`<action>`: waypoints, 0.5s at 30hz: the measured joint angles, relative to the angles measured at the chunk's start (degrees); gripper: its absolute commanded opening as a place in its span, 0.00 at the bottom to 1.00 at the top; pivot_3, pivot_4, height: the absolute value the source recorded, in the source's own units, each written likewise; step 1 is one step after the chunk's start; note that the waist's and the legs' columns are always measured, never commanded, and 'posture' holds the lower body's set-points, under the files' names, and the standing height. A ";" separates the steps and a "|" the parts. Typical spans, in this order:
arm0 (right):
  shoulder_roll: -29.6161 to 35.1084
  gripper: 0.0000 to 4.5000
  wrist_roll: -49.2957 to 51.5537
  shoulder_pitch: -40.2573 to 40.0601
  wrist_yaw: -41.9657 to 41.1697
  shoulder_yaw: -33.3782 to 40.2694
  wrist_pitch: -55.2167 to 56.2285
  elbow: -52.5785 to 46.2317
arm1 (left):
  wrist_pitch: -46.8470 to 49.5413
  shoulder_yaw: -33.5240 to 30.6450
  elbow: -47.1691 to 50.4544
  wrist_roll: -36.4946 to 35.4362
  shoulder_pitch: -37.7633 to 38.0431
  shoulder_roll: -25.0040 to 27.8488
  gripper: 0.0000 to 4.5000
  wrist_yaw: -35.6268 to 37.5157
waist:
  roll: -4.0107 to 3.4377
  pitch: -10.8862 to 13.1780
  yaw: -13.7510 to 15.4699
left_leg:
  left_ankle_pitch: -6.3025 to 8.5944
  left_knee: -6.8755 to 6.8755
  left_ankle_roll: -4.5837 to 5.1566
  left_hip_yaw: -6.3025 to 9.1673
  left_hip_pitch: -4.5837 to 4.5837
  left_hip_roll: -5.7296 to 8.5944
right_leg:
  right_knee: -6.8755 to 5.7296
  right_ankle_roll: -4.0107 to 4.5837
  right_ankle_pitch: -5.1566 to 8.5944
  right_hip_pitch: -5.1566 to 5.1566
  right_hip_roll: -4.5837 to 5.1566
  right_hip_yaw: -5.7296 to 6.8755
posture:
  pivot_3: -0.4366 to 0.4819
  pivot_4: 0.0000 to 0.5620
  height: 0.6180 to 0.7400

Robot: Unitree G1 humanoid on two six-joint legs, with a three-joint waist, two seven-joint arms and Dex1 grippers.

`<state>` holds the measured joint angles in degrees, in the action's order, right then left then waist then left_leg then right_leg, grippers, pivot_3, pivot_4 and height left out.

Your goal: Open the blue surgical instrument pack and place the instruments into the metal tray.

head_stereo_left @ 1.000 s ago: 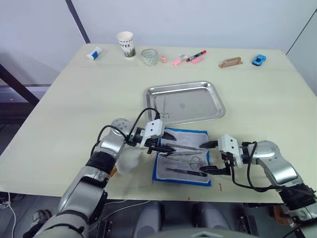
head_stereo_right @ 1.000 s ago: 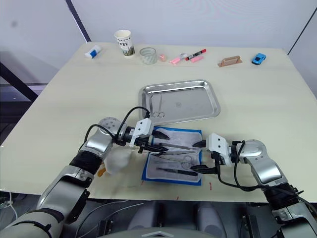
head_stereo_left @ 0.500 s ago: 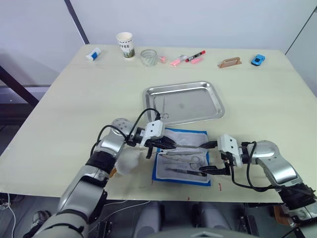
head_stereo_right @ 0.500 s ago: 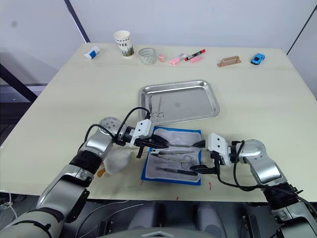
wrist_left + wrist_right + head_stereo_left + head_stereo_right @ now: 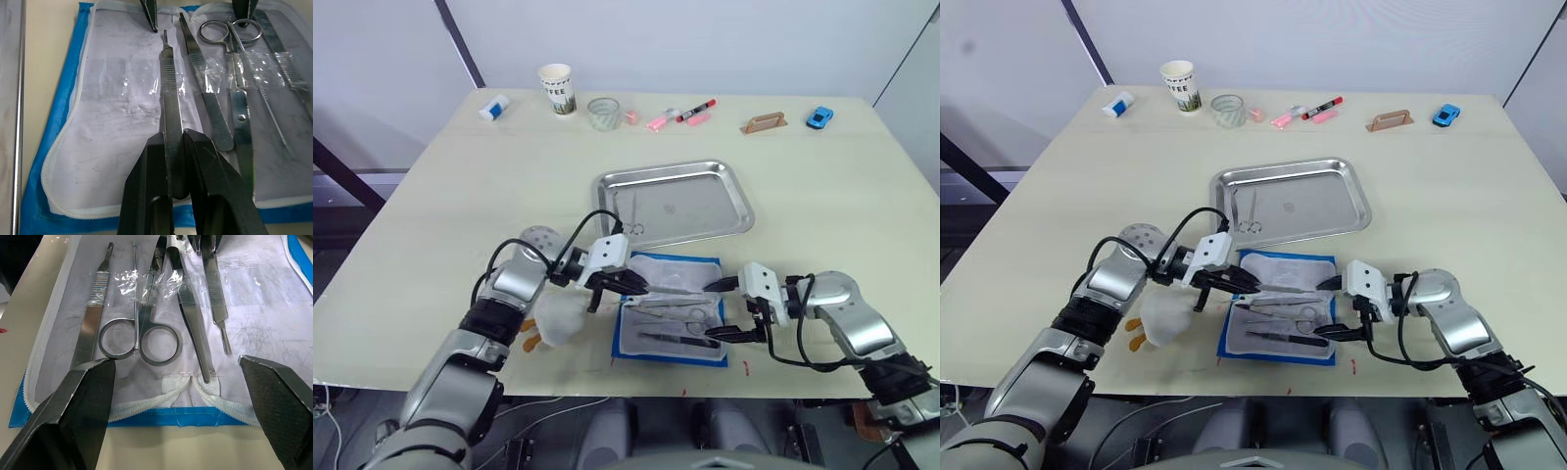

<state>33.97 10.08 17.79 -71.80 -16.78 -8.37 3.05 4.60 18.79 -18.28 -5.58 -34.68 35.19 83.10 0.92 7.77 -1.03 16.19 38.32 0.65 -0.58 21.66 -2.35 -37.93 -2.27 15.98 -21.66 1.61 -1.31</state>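
Pale desk (image 5: pixel 431 196) carries everything; at left, the left tool (image 5: pixel 173 161) pinches a slim steel scalpel handle (image 5: pixel 168 98) over the opened blue surgical instrument pack (image 5: pixel 671 305); this piece looks light, stiff and slippery, best held on its ribbed flat; the metal tray (image 5: pixel 674 202) sits just beyond, two instruments inside; at right, the right tool (image 5: pixel 724 309) is spread wide at the pack's edge.

The flat blue surgical instrument pack (image 5: pixel 672 307) lies open, pale lining up, just in front of the shiny shallow steel tray (image 5: pixel 674 203). Thin silvery steel instruments (image 5: pixel 146 318) sit inside under clear straps; scissors (image 5: pixel 631 213) lie in the tray.
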 measured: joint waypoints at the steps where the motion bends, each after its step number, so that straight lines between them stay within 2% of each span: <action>1: 0.00 0.98 -0.02 0.06 -0.05 -0.02 0.00 0.04 | 0.33 0.00 0.19 0.00 -0.01 0.13 0.01 0.03 | 0.00 0.00 0.00 | 0.00 0.00 0.00 0.00 0.00 0.00 | 0.00 0.00 0.00 0.00 0.00 0.00 | 0.48 0.27 1.00; 15: -0.04 0.98 -0.33 0.10 -0.03 -0.20 0.05 0.00 | 5.24 -0.55 5.33 -0.50 0.34 5.78 0.01 0.59 | 0.01 0.00 -0.04 | 0.00 -0.01 0.00 -0.01 -0.02 -0.02 | 0.00 0.01 0.01 0.00 -0.02 -0.02 | 0.48 0.27 1.00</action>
<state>33.93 9.74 17.89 -71.83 -16.98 -8.32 3.05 9.83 18.24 -12.95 -6.08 -34.34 40.97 83.69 0.93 7.76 -1.06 16.19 38.31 0.65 -0.59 21.64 -2.37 -37.94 -2.26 15.99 -21.67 1.59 -1.33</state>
